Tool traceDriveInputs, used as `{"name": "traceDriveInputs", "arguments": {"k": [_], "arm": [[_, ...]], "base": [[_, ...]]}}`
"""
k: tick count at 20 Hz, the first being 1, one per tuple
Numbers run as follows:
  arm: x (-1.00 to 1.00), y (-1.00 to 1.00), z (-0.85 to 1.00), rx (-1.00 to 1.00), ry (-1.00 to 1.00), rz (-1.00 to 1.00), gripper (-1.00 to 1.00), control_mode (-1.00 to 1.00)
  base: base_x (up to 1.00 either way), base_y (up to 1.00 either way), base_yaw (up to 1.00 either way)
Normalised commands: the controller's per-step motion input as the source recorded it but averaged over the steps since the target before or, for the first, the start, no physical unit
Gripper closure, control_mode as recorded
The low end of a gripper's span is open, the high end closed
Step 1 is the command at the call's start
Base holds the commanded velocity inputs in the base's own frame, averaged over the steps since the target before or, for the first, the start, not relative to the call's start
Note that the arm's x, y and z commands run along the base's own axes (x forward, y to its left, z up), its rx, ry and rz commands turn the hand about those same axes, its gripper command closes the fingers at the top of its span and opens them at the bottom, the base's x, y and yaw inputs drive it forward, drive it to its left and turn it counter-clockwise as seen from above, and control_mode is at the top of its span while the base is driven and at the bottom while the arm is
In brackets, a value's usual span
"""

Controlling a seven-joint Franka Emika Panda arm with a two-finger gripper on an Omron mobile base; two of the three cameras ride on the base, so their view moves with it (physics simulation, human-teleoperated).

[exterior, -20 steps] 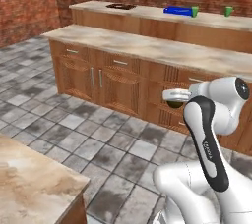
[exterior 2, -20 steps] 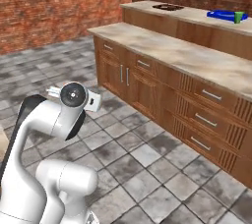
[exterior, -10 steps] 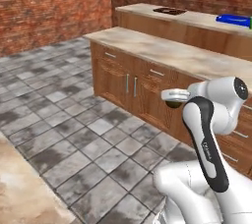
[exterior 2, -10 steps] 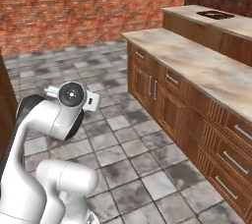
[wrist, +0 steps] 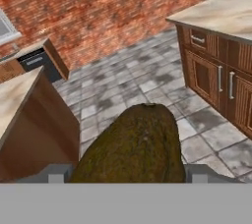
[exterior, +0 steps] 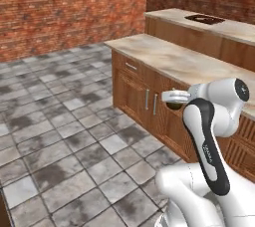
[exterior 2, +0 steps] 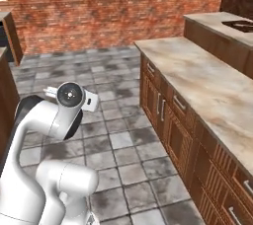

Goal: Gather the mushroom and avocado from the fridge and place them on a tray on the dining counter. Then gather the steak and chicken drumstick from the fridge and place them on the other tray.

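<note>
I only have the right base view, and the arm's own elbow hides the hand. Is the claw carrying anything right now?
Observer: Yes. In the hand view the avocado sits between the claw fingertips.
Operator: Does the other base camera confirm it?
Observer: The left base view shows a dark rounded lump at the hand, in front of the cabinet doors.
Operator: Where does the hand point?
Observer: Across the tiled floor toward the brick wall.

The avocado (wrist: 135, 147) is mottled dark brown-green. Behind it runs a red brick wall (wrist: 113, 9) over a floor (exterior: 64, 136) of grey, blotchy stone tiles. The cabinets (exterior 2: 168, 115) are reddish-brown wood with steel handles, under a beige marbled countertop (exterior 2: 197, 71).
</note>
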Motion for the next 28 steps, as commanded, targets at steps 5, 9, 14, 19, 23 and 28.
{"name": "traceDriveInputs", "arguments": {"k": [5,9,14,19,23,28], "arm": [[0.00,0.00,0.00,0.00,0.00,0.00,1.00,1.00],[0.00,0.00,0.00,0.00,0.00,0.00,1.00,1.00],[0.00,0.00,0.00,0.00,0.00,0.00,1.00,1.00],[0.00,0.00,0.00,0.00,0.00,0.00,1.00,1.00],[0.00,0.00,0.00,0.00,0.00,0.00,1.00,1.00],[0.00,0.00,0.00,0.00,0.00,0.00,1.00,1.00]], "base": [[1.00,-0.29,0.27],[1.00,-0.02,0.21],[1.00,0.00,0.17],[1.00,0.01,0.15],[1.00,0.06,0.07],[1.00,0.14,0.00]]}}
